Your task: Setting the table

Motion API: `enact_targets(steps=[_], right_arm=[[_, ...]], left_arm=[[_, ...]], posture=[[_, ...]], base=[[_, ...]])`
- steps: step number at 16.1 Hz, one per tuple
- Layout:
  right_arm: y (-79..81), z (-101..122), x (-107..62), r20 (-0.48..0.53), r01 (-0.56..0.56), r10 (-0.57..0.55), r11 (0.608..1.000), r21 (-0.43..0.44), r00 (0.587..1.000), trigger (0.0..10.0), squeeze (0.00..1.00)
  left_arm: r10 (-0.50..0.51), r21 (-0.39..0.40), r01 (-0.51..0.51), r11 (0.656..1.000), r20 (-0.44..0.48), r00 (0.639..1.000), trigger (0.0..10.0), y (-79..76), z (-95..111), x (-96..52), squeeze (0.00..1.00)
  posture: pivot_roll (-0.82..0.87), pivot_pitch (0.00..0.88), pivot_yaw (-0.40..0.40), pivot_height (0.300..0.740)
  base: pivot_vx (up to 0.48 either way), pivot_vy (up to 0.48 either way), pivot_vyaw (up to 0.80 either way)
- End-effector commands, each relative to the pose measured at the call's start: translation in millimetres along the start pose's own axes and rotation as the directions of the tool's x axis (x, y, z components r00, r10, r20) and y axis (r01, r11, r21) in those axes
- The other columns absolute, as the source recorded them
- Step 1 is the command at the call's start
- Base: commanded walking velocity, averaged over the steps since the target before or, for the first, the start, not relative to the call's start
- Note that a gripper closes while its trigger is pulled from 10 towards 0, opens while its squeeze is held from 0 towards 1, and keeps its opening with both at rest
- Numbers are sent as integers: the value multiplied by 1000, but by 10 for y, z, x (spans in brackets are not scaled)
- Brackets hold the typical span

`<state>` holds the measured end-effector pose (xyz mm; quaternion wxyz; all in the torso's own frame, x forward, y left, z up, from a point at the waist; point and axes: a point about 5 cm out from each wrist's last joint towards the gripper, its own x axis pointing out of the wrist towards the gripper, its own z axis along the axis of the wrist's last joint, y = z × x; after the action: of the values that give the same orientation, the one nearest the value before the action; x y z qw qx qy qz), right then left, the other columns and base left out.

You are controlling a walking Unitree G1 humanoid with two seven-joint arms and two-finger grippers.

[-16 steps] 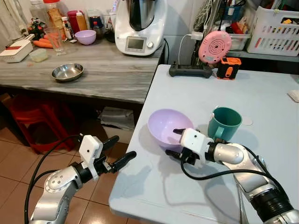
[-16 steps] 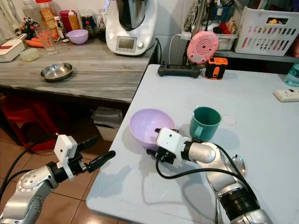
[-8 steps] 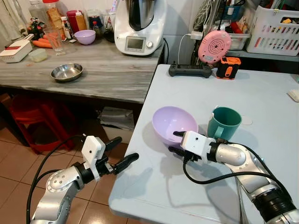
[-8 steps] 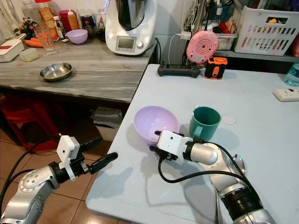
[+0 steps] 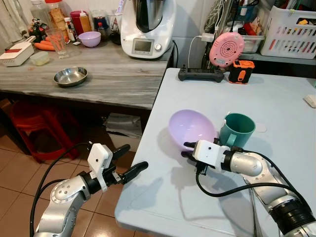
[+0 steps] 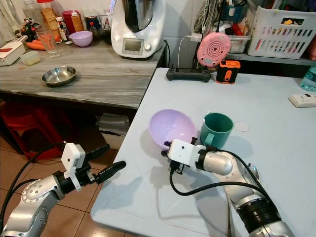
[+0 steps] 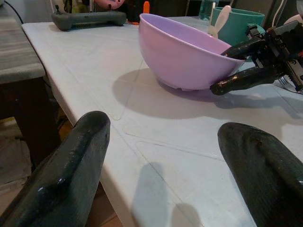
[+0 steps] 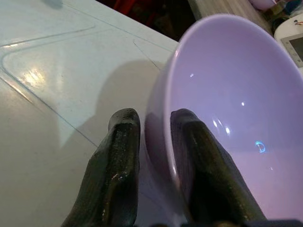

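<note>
A lilac bowl (image 5: 191, 129) is tilted low over the pale blue table (image 5: 276, 103), close beside a teal mug (image 5: 238, 129). My right gripper (image 5: 187, 149) is shut on the bowl's near rim, one finger (image 8: 189, 142) inside and the other outside. The left wrist view looks across the table at the bowl (image 7: 180, 56) and that same pinch. My left gripper (image 5: 134, 156) is open and holds nothing, hovering just off the table's left edge, over the tiled floor.
A wooden counter (image 5: 118, 79) runs along the left with a steel bowl (image 5: 71, 75), a small purple bowl (image 5: 90, 38) and a kitchen machine (image 5: 148, 27). A power strip (image 5: 201, 75), a pink disc (image 5: 226, 49) and a white basket (image 5: 291, 29) line the table's far side.
My right gripper has swung the lilac bowl slightly to the right, closer to the teal mug, and tilted it more. The left gripper has hardly moved.
</note>
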<state>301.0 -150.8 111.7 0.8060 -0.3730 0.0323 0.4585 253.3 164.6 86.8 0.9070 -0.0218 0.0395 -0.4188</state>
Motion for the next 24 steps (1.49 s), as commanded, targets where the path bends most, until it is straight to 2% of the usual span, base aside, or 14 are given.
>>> enact_targets(steps=[1, 6, 8, 9, 10, 11, 12, 14, 15, 16, 17, 18, 24], right_arm=[[-63, 6, -26, -2, 15, -15, 1000, -16, 1000, 0, 0], [-121, 148, -33, 56, 73, -72, 997, -12, 996, 0, 0], [-137, 223, -36, 89, 108, -107, 994, -6, 990, 0, 0], [-168, 261, -44, 107, 146, -147, 989, 22, 983, 0, 0], [-200, 283, -60, 117, 196, -202, 979, 62, 972, 0, 0], [-209, 288, -66, 120, 216, -225, 973, 84, 967, 0, 0], [-222, 303, -88, 134, 273, -295, 949, 159, 946, 0, 0], [-228, 320, -130, 121, 390, -436, 876, 283, 892, 235, 0], [-212, 356, -161, 125, 439, -513, 818, 372, 849, 4157, 0], [-193, 377, -181, 120, 469, -558, 780, 415, 821, 10000, 0], [-176, 417, -209, 130, 488, -591, 754, 439, 796, 10000, 0], [-163, 438, -222, 129, 499, -602, 747, 440, 788, 10000, 0], [-180, 490, -220, 115, 515, -613, 738, 436, 782, 10000, 0]], left_arm=[[-11, 18, 11, 1000, 0, 1000, 10000, 4, 32, 32, 0], [44, 4, -44, 999, 22, 999, 10000, 63, 50, 41, 0], [143, 18, -144, 989, 56, 988, 10000, 180, 112, 59, 0], [231, 13, -233, 972, 74, 970, 10000, 271, 149, 64, 0], [341, -12, -341, 940, 75, 937, 10000, 383, 165, 68, 0], [378, -26, -377, 926, 78, 922, 10000, 419, 171, 68, 0], [461, -36, -460, 887, 87, 883, 10000, 494, 191, 68, 0], [533, -78, -527, 846, 103, 840, 10000, 527, 199, 81, 0], [557, -99, -549, 830, 97, 825, 10000, 520, 179, 104, 0], [559, -117, -549, 828, 92, 824, 10000, 500, 157, 128, 0], [550, -124, -538, 834, 96, 830, 10000, 469, 147, 171, 0], [544, -126, -531, 838, 102, 833, 10000, 449, 147, 203, 0], [548, -133, -533, 835, 119, 828, 10000, 466, 193, 302, 0]], posture=[[-87, 1, 46, 740], [-86, 1, 46, 740], [-83, 0, 46, 740], [-83, 0, 46, 740], [-83, 0, 42, 740], [-83, 0, 42, 740], [-84, 0, 40, 740], [-84, 0, 40, 740], [-84, 0, 40, 740], [-84, 0, 40, 740], [-94, 0, 36, 740], [-97, 0, 38, 740], [-102, 0, 46, 740]], base=[[0, 0, 0], [0, 0, 0], [0, 0, 0], [0, 0, 0], [0, 0, 0], [0, 0, 0], [0, 0, 0], [0, 0, 0], [0, 0, 0], [0, 0, 0], [0, 0, 0], [0, 0, 0], [0, 346, -398]])
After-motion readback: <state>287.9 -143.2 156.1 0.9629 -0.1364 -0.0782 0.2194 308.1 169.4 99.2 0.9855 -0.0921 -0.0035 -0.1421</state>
